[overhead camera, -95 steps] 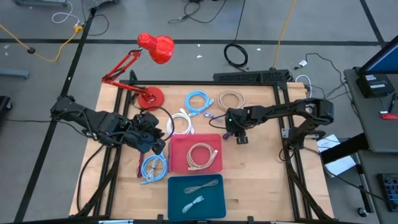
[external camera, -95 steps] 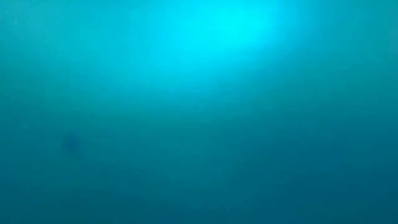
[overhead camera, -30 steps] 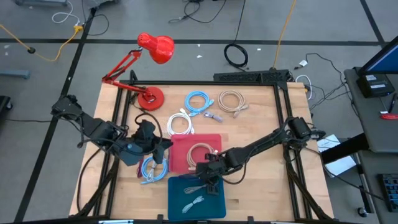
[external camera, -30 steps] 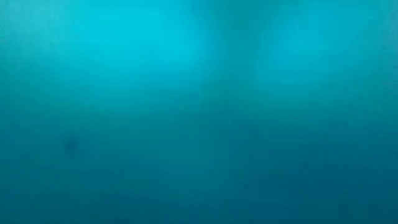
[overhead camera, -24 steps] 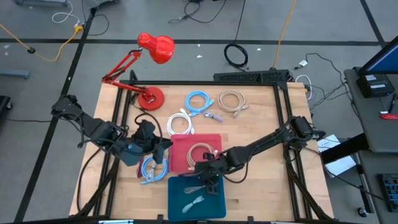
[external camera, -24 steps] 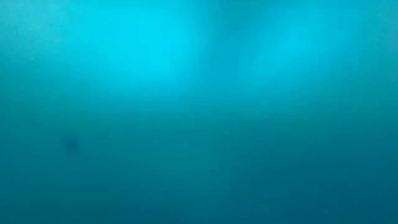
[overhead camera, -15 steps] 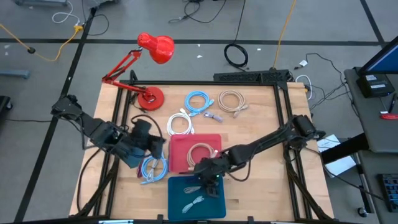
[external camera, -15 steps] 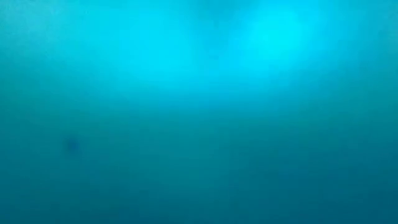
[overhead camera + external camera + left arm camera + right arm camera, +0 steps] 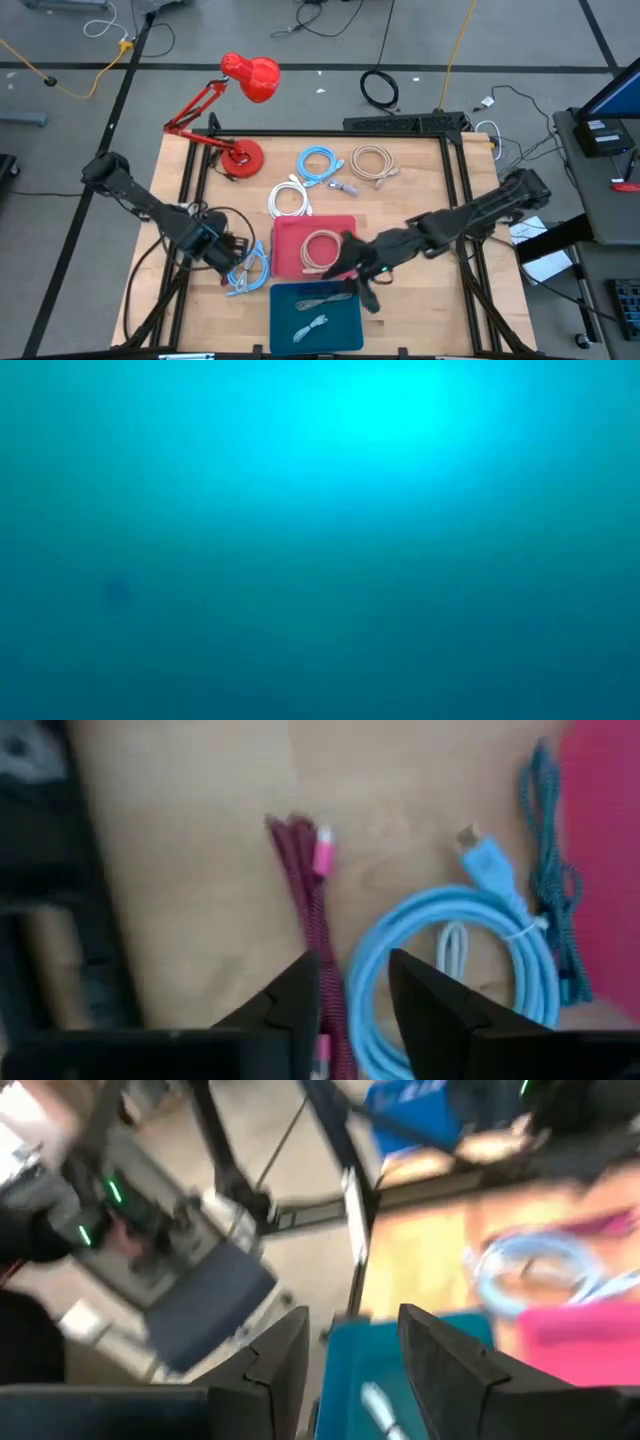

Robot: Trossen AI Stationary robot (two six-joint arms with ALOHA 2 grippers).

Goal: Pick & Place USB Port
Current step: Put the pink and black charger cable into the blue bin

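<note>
My left gripper (image 9: pixel 228 258) (image 9: pixel 355 995) is open and low over the table, left of the red tray (image 9: pixel 345 225). Its fingers stand on either side of a maroon braided cable (image 9: pixel 300 890) with a pink plug, beside a light blue coiled cable (image 9: pixel 247 268) (image 9: pixel 470 950); both lie flat on the wood. My right gripper (image 9: pixel 365 288) (image 9: pixel 355 1365) is open and empty, over the far right corner of the teal tray (image 9: pixel 350 325) (image 9: pixel 420 1355). Grey cables (image 9: pixel 315 312) lie in that tray. The low view shows only a blue glow.
A beige coil (image 9: pixel 322 248) lies in the red tray. White (image 9: pixel 290 198), blue (image 9: pixel 318 163) and beige (image 9: pixel 372 158) coils and a small purple cable (image 9: pixel 345 187) lie toward the far edge. A red desk lamp (image 9: pixel 240 150) stands at the far left corner. A teal braided cable (image 9: pixel 550 880) borders the red tray.
My right gripper rose from the teal tray's far edge, drew back toward the table's right and tipped up. My left gripper moved toward the near left and came down over the light blue coil and maroon cable. The cables in the trays kept their places.
</note>
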